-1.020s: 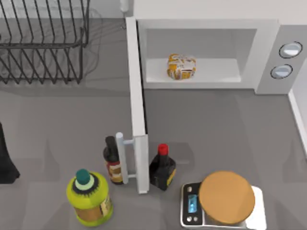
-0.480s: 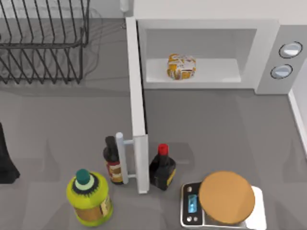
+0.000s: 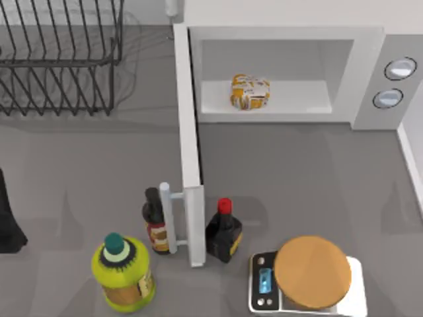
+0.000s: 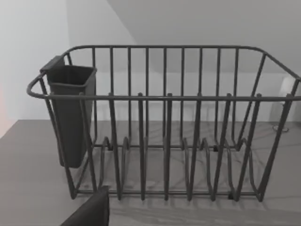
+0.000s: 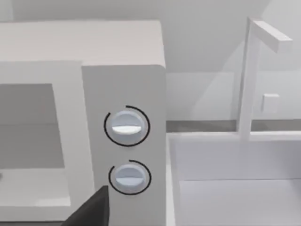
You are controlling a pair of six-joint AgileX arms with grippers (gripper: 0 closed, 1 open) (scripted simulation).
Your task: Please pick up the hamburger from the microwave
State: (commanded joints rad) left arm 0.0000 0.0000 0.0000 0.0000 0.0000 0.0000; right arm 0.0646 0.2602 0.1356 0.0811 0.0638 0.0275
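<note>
The hamburger (image 3: 250,91), a small orange-yellow bun with white patches, sits on the floor of the microwave's pale cavity. The microwave (image 3: 370,72) is a white box at the back right with two round silver dials (image 3: 394,82). Its door (image 3: 189,152) stands swung open toward the front, with the bar handle (image 3: 165,218) on its left face. A dark part of my left arm (image 3: 8,221) shows at the table's left edge, far from the microwave. A dark corner of my left gripper (image 4: 89,212) faces the wire rack. A dark corner of my right gripper (image 5: 91,209) faces the dials (image 5: 127,150) of the microwave (image 5: 127,84).
A black wire rack (image 3: 59,59) stands at the back left. A small dark bottle (image 3: 156,224) and a red-capped black bottle (image 3: 223,232) flank the door's front end. A yellow-green jar (image 3: 123,272) and a silver scale with a tan disc (image 3: 310,274) stand near the front.
</note>
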